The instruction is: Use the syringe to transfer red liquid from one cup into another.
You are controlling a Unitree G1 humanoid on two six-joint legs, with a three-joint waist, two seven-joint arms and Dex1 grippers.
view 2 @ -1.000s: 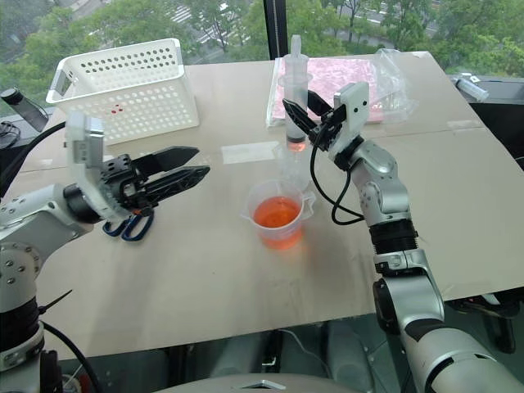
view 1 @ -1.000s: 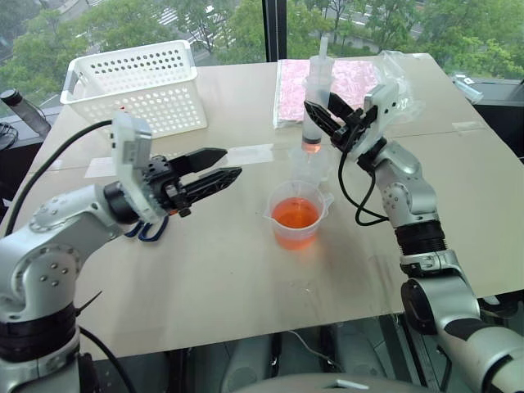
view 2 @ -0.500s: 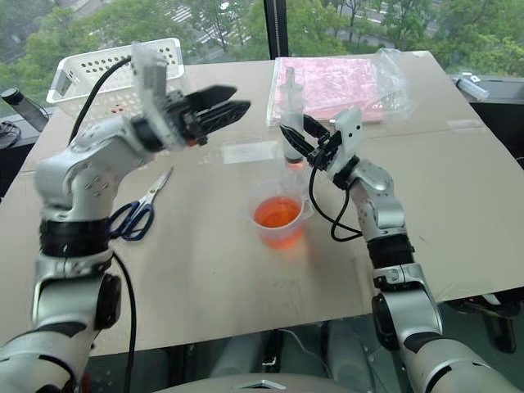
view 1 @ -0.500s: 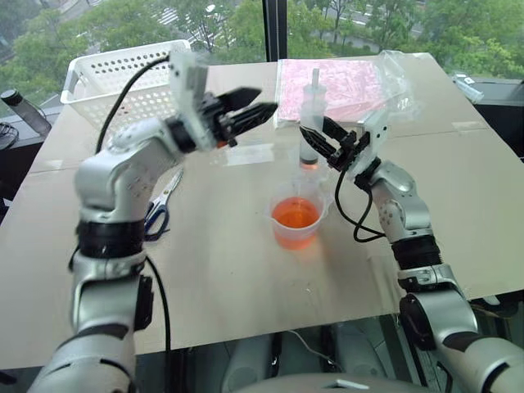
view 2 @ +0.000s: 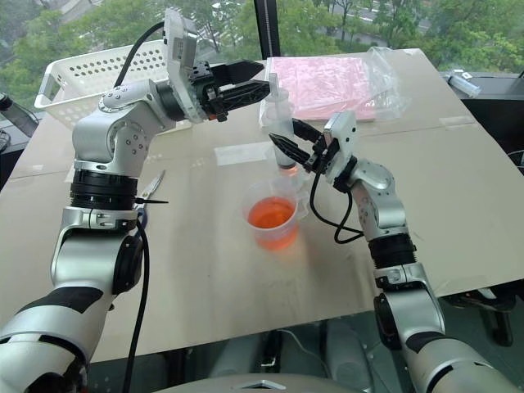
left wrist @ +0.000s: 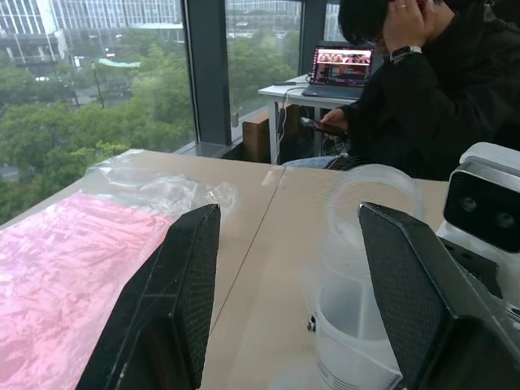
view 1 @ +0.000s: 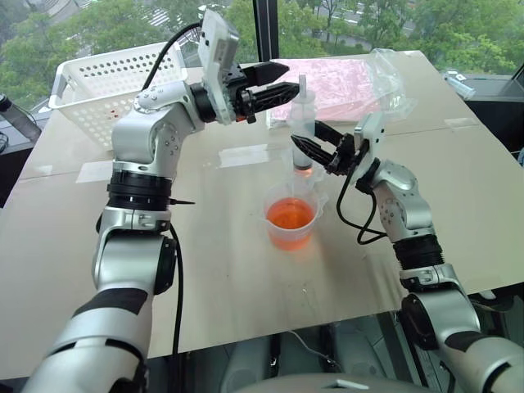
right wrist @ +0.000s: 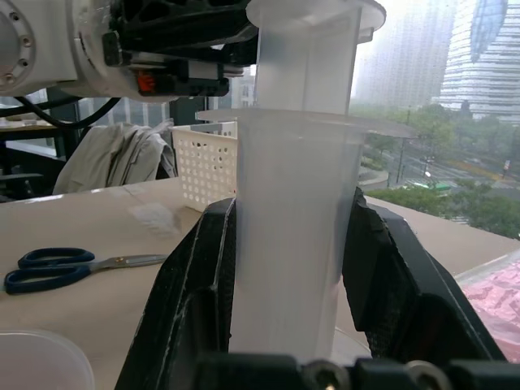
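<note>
Nearest the robot stands the larger beaker (view 1: 292, 219), holding red liquid (view 1: 291, 215) and well filled. Just behind it is the smaller measuring cup (view 1: 302, 170), clear and hard to read for contents. Over that cup the right gripper (view 1: 313, 145) holds the syringe (view 1: 301, 123) upright, jaws clamped tight on the barrel, nozzle down at the cup's mouth with a little red showing low in the barrel; over the last second it has sunk slightly toward the cup. The big change is the left arm: a second ago its gripper hovered well above the table, left of the beaker; now the left gripper (view 1: 275, 80) is raised and points across at the plunger top, jaws parted and holding nothing. That suggests the plunger press is next, to empty the syringe. Left of the beaker lie blue scissors (view 2: 150, 190), and farther back a white basket (view 1: 97, 78) and a pink bag (view 1: 344, 74).
</note>
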